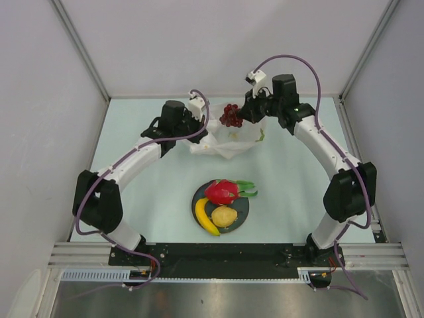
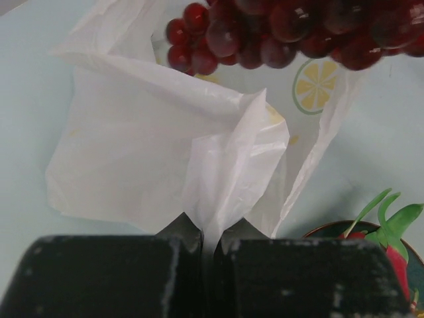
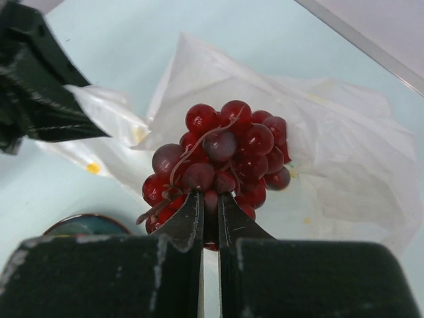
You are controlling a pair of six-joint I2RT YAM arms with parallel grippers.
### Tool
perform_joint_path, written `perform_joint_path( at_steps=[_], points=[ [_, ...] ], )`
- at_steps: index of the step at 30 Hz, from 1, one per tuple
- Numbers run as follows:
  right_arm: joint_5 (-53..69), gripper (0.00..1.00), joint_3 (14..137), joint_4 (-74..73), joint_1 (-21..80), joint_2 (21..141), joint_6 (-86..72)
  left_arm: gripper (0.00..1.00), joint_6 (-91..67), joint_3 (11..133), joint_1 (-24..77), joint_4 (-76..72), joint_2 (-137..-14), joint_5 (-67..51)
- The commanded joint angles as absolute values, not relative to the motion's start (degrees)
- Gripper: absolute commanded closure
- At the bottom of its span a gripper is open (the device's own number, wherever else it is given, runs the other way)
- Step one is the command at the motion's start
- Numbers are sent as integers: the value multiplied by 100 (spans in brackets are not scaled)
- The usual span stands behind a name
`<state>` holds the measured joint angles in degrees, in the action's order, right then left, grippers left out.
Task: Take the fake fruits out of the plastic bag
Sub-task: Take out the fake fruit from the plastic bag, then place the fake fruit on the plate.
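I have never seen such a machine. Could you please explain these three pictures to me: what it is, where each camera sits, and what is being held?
It is two robot arms bolted to one table edge. One picture looks down from above; the other two come from cameras on the wrists. The left gripper is shut on the plastic bag, pinching a fold. The right gripper is shut on the grape bunch, above the bag. Nearer the arms' bases, a dark plate holds the dragon fruit, the banana and a round yellow fruit.

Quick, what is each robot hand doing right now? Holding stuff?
Left gripper: jaws shut on the plastic bag.
Right gripper: jaws shut on the grape bunch, lifted above the bag.
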<state>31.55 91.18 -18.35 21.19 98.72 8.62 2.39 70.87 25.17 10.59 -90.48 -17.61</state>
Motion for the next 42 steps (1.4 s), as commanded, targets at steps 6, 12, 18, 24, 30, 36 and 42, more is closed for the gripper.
perform_joint_path(
  at_steps=[6, 12, 18, 24, 30, 36, 42],
  points=[
    [3604, 100, 8860, -2592, 2127, 8421, 1397, 100, 597, 7637, 2514, 923, -9185, -1450],
    [3375, 100, 8464, -3339, 2188, 7683, 1994, 100, 720, 8392, 2347, 1098, -9386, -1424],
    [2954, 100, 8000, -4235, 2759, 6814, 2855, 16, 773, 8991, 2294, 1441, -9195, -1608],
    [2119, 100, 7506, -4684, 3690, 6118, 2997, 0, 1300, 9167, 2145, 2379, -8352, -1932],
    [1942, 100, 7497, -5580, 4016, 5871, 2707, 0, 1775, 8834, 1995, 3111, -7105, -2197],
    [2048, 100, 7155, -5846, 4087, 5915, 2365, 0, 1907, 7990, 1995, 3172, -6127, -2136],
    [2109, 100, 6856, -5283, 4096, 6099, 2294, 0, 1803, 7427, 1759, 3226, -5564, -2346]
  ],
)
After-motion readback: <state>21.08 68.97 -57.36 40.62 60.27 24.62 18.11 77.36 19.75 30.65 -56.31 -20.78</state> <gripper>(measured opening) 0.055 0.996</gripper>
